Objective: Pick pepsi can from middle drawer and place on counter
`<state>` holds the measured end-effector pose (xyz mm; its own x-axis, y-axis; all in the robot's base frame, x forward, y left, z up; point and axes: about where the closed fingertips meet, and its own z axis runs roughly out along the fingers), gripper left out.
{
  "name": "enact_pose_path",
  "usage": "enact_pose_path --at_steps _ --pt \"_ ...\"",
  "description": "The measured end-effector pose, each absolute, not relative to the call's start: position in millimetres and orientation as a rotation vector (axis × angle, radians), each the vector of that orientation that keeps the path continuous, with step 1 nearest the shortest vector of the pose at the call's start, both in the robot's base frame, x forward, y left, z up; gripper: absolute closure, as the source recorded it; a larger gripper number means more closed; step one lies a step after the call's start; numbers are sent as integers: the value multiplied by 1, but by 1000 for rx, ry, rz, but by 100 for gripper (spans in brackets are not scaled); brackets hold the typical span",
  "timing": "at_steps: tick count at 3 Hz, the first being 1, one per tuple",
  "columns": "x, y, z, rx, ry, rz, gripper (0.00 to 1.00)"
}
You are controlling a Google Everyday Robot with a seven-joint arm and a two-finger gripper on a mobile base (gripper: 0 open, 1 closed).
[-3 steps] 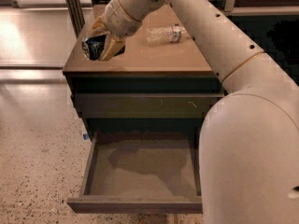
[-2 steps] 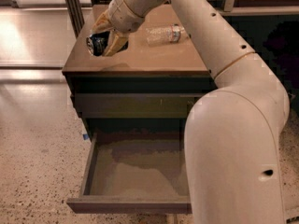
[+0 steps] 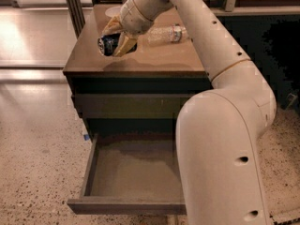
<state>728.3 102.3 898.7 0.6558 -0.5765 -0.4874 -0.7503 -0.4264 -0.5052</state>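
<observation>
Gripper [image 3: 118, 37] clamps tilted can [image 3: 108, 44] over counter [image 3: 159, 60]; drawer [image 3: 136, 175] open, empty. Set-down, release remain.

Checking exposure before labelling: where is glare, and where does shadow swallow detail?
Camera view: glare on the pale floor at upper left; the gripper, holding the dark blue-black pepsi can above the glossy tan-brown counter, casts a shadow at its front-left; far right is black.

The robot's bulky white arm [image 3: 225, 144], cut off at top and bottom edges, hid the right end of the open grey middle drawer [image 3: 131, 172]; the tan-fingered gripper [image 3: 115, 41], above the glossy brown counter [image 3: 154, 62], covered much of the dark blue pepsi can [image 3: 107, 44] it clasped
</observation>
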Motion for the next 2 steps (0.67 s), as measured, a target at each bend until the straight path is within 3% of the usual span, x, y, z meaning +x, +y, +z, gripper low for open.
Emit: enact_pose_path --at_steps 2 --pt "721 75 871 -2087 1106 383 100"
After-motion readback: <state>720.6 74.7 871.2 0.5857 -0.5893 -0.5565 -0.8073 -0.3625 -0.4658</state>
